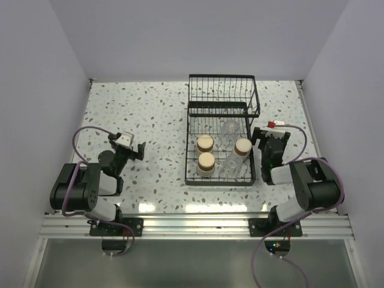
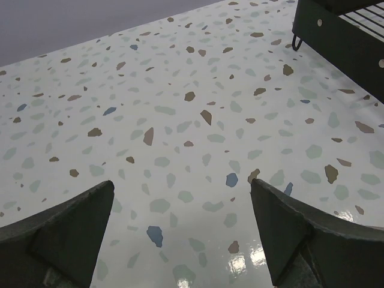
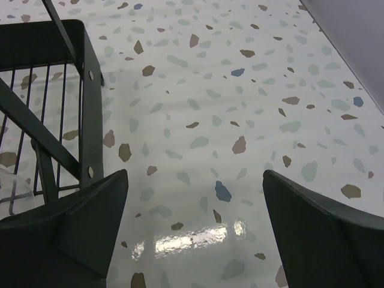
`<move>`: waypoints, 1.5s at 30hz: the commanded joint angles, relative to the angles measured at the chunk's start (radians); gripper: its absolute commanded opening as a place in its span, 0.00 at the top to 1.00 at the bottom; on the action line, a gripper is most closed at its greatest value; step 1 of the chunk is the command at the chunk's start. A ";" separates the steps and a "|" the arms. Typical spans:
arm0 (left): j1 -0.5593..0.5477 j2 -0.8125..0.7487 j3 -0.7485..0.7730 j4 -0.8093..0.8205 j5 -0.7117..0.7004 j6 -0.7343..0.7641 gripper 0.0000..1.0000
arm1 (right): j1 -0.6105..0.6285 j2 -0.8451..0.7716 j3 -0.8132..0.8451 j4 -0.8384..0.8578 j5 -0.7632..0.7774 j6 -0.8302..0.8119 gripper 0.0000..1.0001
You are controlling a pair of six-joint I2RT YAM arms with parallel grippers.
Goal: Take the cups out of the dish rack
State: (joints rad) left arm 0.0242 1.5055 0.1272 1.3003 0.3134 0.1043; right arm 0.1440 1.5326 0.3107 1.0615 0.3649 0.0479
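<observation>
The black wire dish rack (image 1: 219,178) stands at centre right, its taller basket section (image 1: 223,95) at the far end. Three brown cups with tan bases up sit in it: one (image 1: 205,143), one (image 1: 206,162) and one (image 1: 242,147). Two clear cups (image 1: 228,128) (image 1: 233,164) lie among them. My left gripper (image 1: 133,146) is open and empty over the table left of the rack. My right gripper (image 1: 270,133) is open and empty just right of the rack. The rack's corner shows in the left wrist view (image 2: 336,36) and the right wrist view (image 3: 90,84).
The speckled terrazzo table (image 1: 150,114) has grey walls on three sides. An aluminium rail (image 1: 192,225) runs along the near edge by the arm bases. A clear cup's edge shows through the rack wires in the right wrist view (image 3: 15,189).
</observation>
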 commanded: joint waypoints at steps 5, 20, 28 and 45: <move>0.006 0.004 0.017 0.108 -0.002 -0.011 0.00 | 0.009 -0.197 0.066 -0.206 0.063 0.033 0.02; 0.006 -0.243 0.768 -1.291 0.180 0.017 0.00 | 0.060 -0.637 0.536 -1.449 -0.284 0.264 0.08; 0.006 -0.310 0.957 -1.809 0.205 0.192 0.00 | 0.331 -0.562 0.556 -1.549 -0.064 0.435 0.02; 0.005 -0.330 1.019 -1.994 0.305 0.242 0.00 | 0.620 -0.393 0.521 -1.638 0.192 0.613 0.02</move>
State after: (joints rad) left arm 0.0257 1.2053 1.1015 -0.6651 0.5835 0.3264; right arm 0.7589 1.1721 0.8463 -0.6094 0.5331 0.6216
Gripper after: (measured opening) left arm 0.997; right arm 0.982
